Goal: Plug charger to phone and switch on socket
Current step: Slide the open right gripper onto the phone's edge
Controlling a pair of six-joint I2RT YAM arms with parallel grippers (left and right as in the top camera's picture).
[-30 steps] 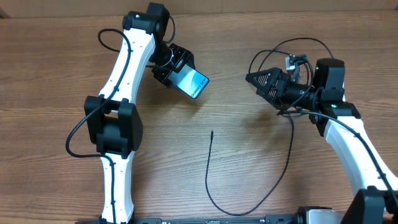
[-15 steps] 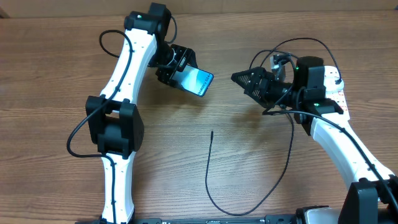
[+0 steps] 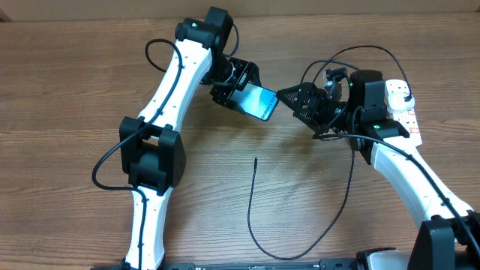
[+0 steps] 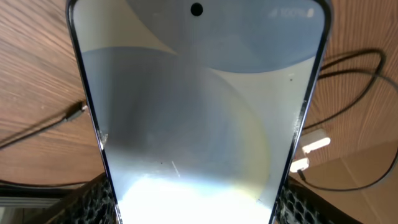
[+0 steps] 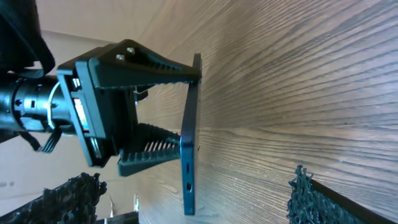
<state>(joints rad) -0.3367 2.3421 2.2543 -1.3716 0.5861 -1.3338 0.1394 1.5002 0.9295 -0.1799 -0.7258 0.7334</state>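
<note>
- The socket lies on the table, far right.
- The left gripper grips the phone above the table.
- The right gripper, jaws wide open, is just beside the phone.
- The charger lies loose below.

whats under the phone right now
The left gripper holds the phone up; past its edges the wooden table, the charger and the socket show. Whatever lies directly beneath its body is covered.

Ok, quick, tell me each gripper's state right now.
Left gripper: closed on the phone.
Right gripper: open, holding nothing.
</note>
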